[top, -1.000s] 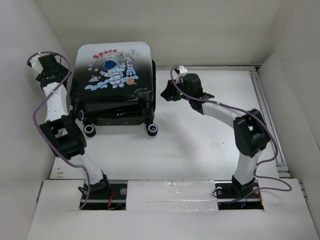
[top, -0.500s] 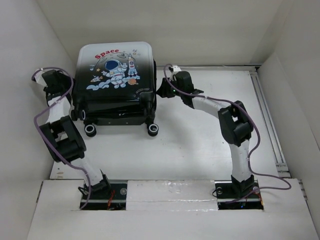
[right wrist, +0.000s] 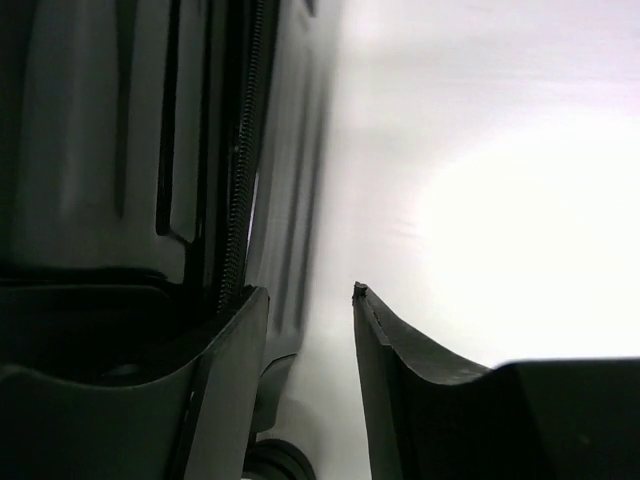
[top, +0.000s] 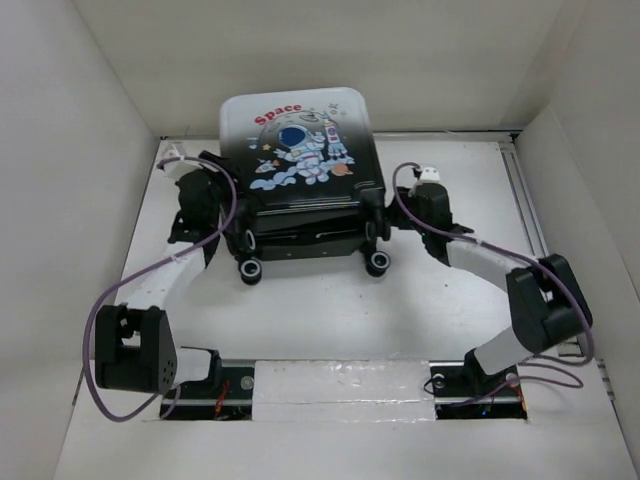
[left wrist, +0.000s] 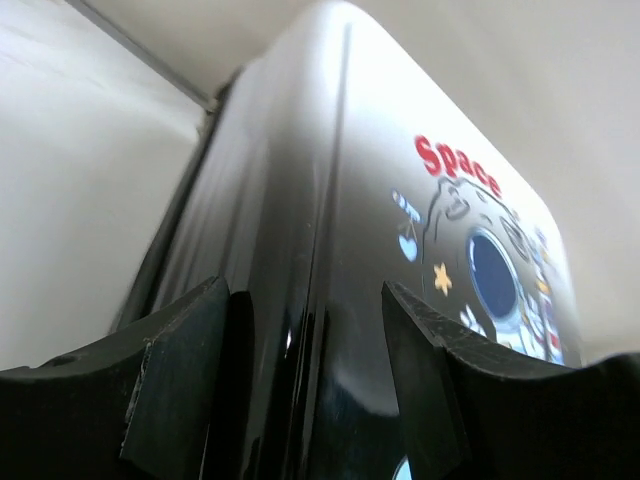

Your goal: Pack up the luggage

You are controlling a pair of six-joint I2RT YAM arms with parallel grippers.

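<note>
The luggage [top: 300,150] lies flat at the back middle of the table, astronaut print up, its wheels [top: 378,264] toward me. My left gripper [top: 230,222] is at its near-left side. In the left wrist view the glossy black shell [left wrist: 380,200] fills the gap in front of that gripper [left wrist: 302,290], whose jaws stand apart. My right gripper [top: 395,222] is at the near-right side. In the right wrist view its [right wrist: 308,292] left finger [right wrist: 225,380] rests against the zipper side of the shell [right wrist: 120,150]. White table and a caster wheel show between the jaws.
White enclosure walls stand close at the left [top: 60,200], back [top: 300,50] and right [top: 600,200]. A metal rail [top: 530,220] runs along the table's right edge. A caster wheel [right wrist: 280,462] sits just below my right fingers.
The luggage has slid right, from the back-left corner to the back middle. Both grippers moved right with it; the left arm stretched out low, the right arm folded back.
</note>
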